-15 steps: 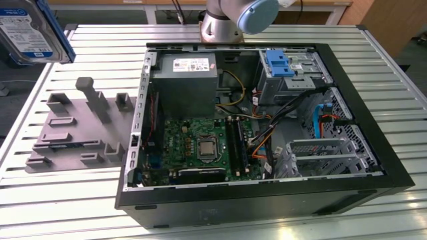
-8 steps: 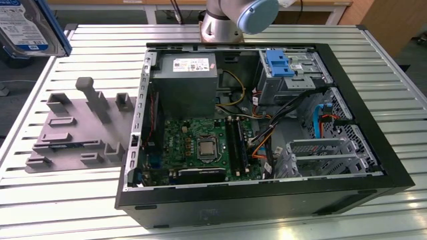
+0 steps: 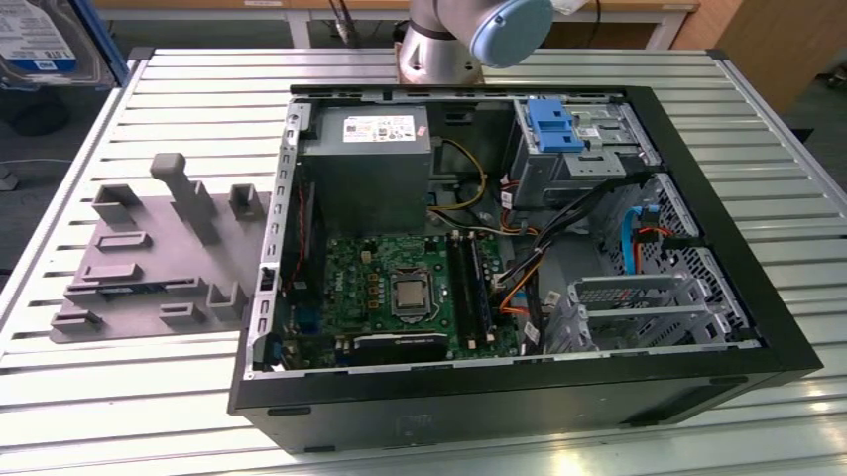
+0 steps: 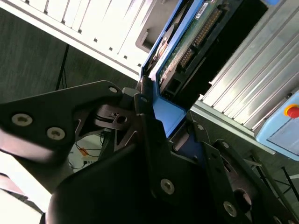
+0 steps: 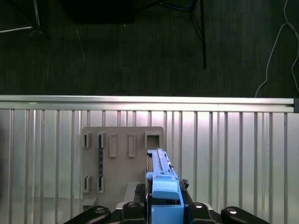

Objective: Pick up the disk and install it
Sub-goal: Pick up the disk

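We see the gripper [image 4: 166,114] clamped on the disk [image 4: 187,51], its black fingers [image 4: 142,105] pressing the blue side rails from either side. In the second wrist view the disk's green circuit-board face and connector row are towards us. In the first wrist view the disk [image 5: 161,172] stands on edge in the gripper [image 5: 161,198], held clear above the grey fixture plate [image 5: 121,158] with its rows of slots. In the exterior view's upper left corner the disk [image 3: 47,40] shows its white-and-blue label, well apart from the computer case [image 3: 530,387].

The bench [image 3: 159,397] is a ribbed aluminium surface of long parallel slats that catch the light. On it the grey fixture plate [image 3: 146,258] lies just beside the open case, at the exterior view's left. Inside the case we make out a grey power supply [image 3: 364,169] with a white sticker, a green motherboard [image 3: 397,288] and a blue latch lying flat on top of the drive cage. The arm [image 3: 457,35] rises behind the case.

Beyond the bench edge [image 5: 149,100] lies a dark carpeted floor [image 5: 140,46], crossed by a pale cable [image 5: 280,42] and thin black stand legs [image 5: 203,32]. A pale blue box [image 4: 280,133] with a red button [image 4: 292,111] sits off to one side, and wooden furniture [image 3: 761,40] lines the back of the room.
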